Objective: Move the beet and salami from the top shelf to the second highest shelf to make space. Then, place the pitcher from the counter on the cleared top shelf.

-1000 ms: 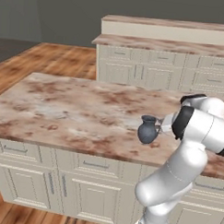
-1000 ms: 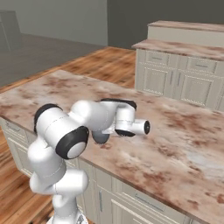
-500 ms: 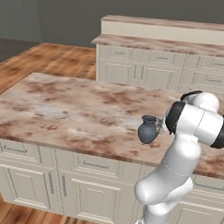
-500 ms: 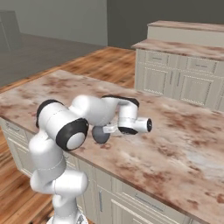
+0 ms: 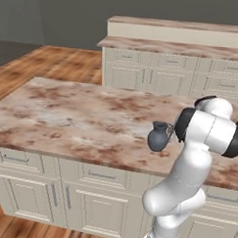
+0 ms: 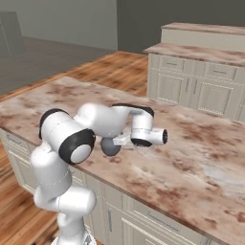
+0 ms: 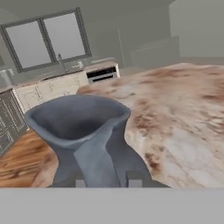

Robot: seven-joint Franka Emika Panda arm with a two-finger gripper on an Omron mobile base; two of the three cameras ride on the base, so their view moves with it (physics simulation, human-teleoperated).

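Note:
The dark blue-grey pitcher [image 5: 158, 138] is tipped a little and just lifting off the marbled counter [image 5: 67, 114], near its front edge. In the right base view the pitcher [image 6: 110, 146] is partly behind my forearm. My gripper [image 6: 122, 140] reaches it sideways at handle height. In the hand view the pitcher [image 7: 83, 122] is very close, with its flared mouth on top and its handle running down between my fingertips [image 7: 134, 179]. My gripper [image 7: 107, 181] is shut on that handle. The beet, the salami and the shelves are out of view.
A rear counter with a raised ledge [image 5: 178, 45] stands behind the island over cream cabinets. Wooden floor [image 5: 50, 64] lies between the two. The counter [image 6: 191, 158] stretches bare and wide to both sides of the pitcher. Far off in the hand view are windows [image 7: 48, 39].
The jaws have come together from wide open onto the pitcher's handle. My elbow and forearm have swung up and over a little. The pitcher has tilted and risen slightly.

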